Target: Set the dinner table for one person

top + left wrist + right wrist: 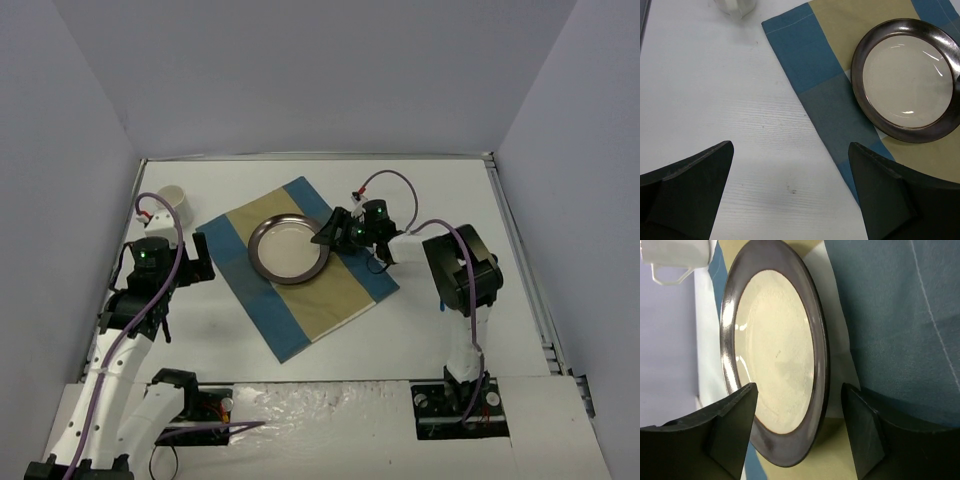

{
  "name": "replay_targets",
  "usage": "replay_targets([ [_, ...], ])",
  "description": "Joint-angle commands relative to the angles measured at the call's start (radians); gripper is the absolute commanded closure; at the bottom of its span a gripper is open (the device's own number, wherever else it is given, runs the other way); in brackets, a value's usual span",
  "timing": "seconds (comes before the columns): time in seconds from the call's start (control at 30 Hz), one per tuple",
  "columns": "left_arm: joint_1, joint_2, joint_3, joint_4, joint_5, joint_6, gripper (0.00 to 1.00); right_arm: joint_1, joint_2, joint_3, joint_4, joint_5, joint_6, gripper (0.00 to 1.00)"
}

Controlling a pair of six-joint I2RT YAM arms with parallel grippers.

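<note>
The tabletop (460,190) is a large, flat, white rectangle with a thin metal rim. In the top view it fills the middle of the frame, above the two arm bases at the bottom edge.

A blue-and-tan striped cloth mat (320,305) lies flat on it at frame centre, turned diagonally. A round plate (288,250) with a dark glossy rim and a cream centre lies flat on the upper part of the mat, inside the mat's edges. A white cup (170,203) stands upright on the bare surface at the upper left of the frame, apart from the mat.

The right gripper (799,387) is at the plate's right edge in the top view.
- In the right wrist view its two dark fingers sit at the bottom of the frame, spread apart, with the plate's rim between them.
- One finger is over the cream centre and the other is over the mat outside the rim, with a strip of mat visible between that finger and the rim.
- The jaws are parted and clamp nothing.
- Whether the inner finger touches the plate cannot be told.

The left gripper (791,145) is at the centre left of the top view, just beside the mat's left edge.
- In the left wrist view its fingers sit in the lower corners, spread wide.
- Bare white surface and the mat's blue edge stripe lie between them.
- The gripper holds nothing.
</note>
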Motion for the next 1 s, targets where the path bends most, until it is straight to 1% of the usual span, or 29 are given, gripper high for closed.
replay_targets([
  [0.0,0.007,0.022,0.020,0.033,-0.048,-0.056,0.03,0.000,-0.151,0.062,-0.219,0.130,-0.188,0.29],
  [0.1,0.007,0.049,0.048,0.025,-0.069,-0.085,0.03,-0.001,-0.244,0.071,-0.363,0.234,-0.285,0.22],
  [0.23,0.008,0.133,0.126,0.016,-0.122,-0.100,0.03,-0.005,-0.380,0.055,-0.476,0.362,-0.368,0.14],
  [0.3,0.025,0.178,0.189,0.008,-0.144,-0.096,0.03,-0.006,-0.452,0.038,-0.504,0.410,-0.385,0.13],
  [0.37,0.058,0.257,0.246,0.003,-0.140,-0.087,0.03,-0.005,-0.508,0.011,-0.519,0.435,-0.402,0.12],
  [0.47,0.128,0.385,0.359,0.012,-0.105,-0.077,0.03,-0.005,-0.611,-0.026,-0.535,0.440,-0.412,0.10],
  [0.67,0.312,0.635,0.538,0.067,-0.028,-0.064,0.05,-0.001,-0.764,-0.101,-0.544,0.443,-0.434,0.09],
  [0.77,0.352,0.765,0.605,0.133,0.021,-0.049,0.10,0.002,-0.822,-0.120,-0.549,0.410,-0.428,0.09],
  [0.83,0.372,0.824,0.644,0.143,0.038,-0.032,0.11,0.010,-0.859,-0.134,-0.549,0.389,-0.423,0.09],
  [0.97,0.434,0.942,0.742,0.143,0.122,-0.020,0.17,0.027,-0.906,-0.175,-0.552,0.370,-0.434,0.09],
])
